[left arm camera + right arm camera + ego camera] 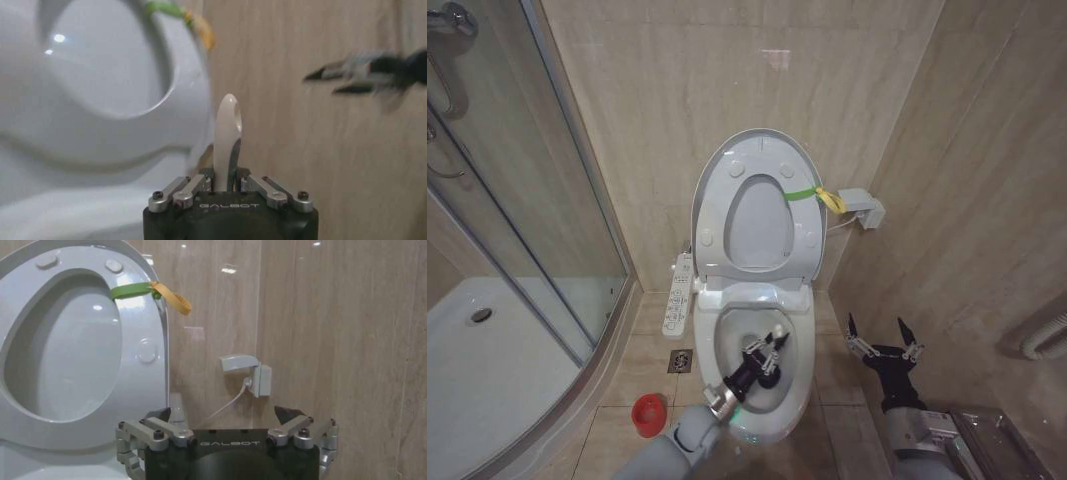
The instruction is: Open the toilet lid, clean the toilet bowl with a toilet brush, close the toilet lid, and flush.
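Observation:
The toilet lid (762, 225) stands raised against the back wall, with a green-and-yellow strap (817, 196) at its right edge. Below it the white toilet bowl (802, 350) lies open. My left gripper (770, 352) is held above the bowl. In the left wrist view this gripper (227, 187) is shut on the thin white handle of the toilet brush (227, 125); the bristle head is hidden. The lid (107, 70) rises behind the handle. My right gripper (882, 345) hovers open to the right of the bowl, empty (227, 420), facing the lid (67, 355) and strap (150, 290).
A red cup holder (649, 412) sits on the floor left of the bowl, near a floor drain (680, 361). The buttoned side panel (679, 293) runs along the toilet's left. A glass shower enclosure (527, 200) with a white tray (487, 350) stands further left. A wall box (862, 208) hangs at right.

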{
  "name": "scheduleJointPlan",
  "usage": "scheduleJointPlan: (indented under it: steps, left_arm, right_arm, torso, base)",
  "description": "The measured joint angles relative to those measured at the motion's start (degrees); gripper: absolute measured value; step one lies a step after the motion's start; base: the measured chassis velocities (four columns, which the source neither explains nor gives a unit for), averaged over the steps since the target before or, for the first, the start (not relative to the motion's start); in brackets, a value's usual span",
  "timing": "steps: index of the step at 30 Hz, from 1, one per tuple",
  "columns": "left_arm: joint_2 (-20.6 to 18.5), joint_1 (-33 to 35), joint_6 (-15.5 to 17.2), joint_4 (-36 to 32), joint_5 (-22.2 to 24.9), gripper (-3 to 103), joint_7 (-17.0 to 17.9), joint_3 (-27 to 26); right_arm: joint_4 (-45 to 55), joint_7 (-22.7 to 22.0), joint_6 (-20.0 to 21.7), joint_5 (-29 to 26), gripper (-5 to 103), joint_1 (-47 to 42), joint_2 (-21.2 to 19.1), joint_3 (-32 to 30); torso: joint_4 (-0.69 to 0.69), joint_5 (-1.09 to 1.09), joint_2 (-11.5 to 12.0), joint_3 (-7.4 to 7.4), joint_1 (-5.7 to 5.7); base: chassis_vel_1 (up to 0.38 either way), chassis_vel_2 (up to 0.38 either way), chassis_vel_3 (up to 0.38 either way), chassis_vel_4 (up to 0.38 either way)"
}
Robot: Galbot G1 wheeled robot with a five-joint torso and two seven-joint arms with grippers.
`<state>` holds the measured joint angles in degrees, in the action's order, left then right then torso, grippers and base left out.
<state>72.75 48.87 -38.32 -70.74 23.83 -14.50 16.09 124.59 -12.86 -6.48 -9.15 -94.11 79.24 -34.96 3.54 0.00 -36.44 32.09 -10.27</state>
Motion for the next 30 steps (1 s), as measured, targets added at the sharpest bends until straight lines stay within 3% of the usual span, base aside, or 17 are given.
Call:
scheduleJointPlan:
  steps: [3, 14, 16, 20, 23, 30]
  left_arm:
    - [0.16, -0.23, -0.84, 1.33, 0.17, 19, -0.66, -1.45]
    - [-0.42, 2.23, -0.34, -8.88, 1.56, 19, -0.5, 2.45]
    - [-0.22, 2.15, -0.4, -8.0, 1.54, 19, -0.86, 2.44]
    - [0.59, 0.5, -1.33, 0.07, 0.43, 19, -2.21, -0.71]
    - [0.29, 0.27, -1.46, 0.61, 0.54, 19, -2.32, -1.21]
    - [-0.43, 1.26, -0.34, -9.11, 2.15, 19, -0.44, 3.05]
  right_arm:
    - [0.0, 0.0, 0.0, 0.0, 100, 0.0, 0.0, 0.0]
    - [0.0, 0.0, 0.0, 0.0, 100, 0.0, 0.0, 0.0]
    - [0.0, 0.0, 0.0, 0.0, 100, 0.0, 0.0, 0.0]
    - [0.0, 0.0, 0.0, 0.0, 100, 0.0, 0.0, 0.0]
    - [0.0, 0.0, 0.0, 0.0, 100, 0.0, 0.0, 0.0]
    - [0.0, 0.0, 0.0, 0.0, 100, 0.0, 0.0, 0.0]
  torso:
    - [0.01, 0.0, 0.0, 0.0, 0.0]
    - [0.01, 0.0, 0.0, 0.0, 0.0]
    - [0.01, 0.01, 0.0, 0.0, 0.0]
    - [0.02, 0.0, 0.0, 0.0, 0.0]
    - [0.0, 0.0, 0.0, 0.0, 0.0]
    - [0.02, 0.01, 0.0, 0.0, 0.0]
  base:
    - [0.0, 0.0, 0.0, 0.0]
    - [0.0, 0.0, 0.0, 0.0]
    - [0.0, 0.0, 0.0, 0.0]
    - [0.0, 0.0, 0.0, 0.0]
    - [0.0, 0.0, 0.0, 0.0]
    - [0.0, 0.0, 0.0, 0.0]
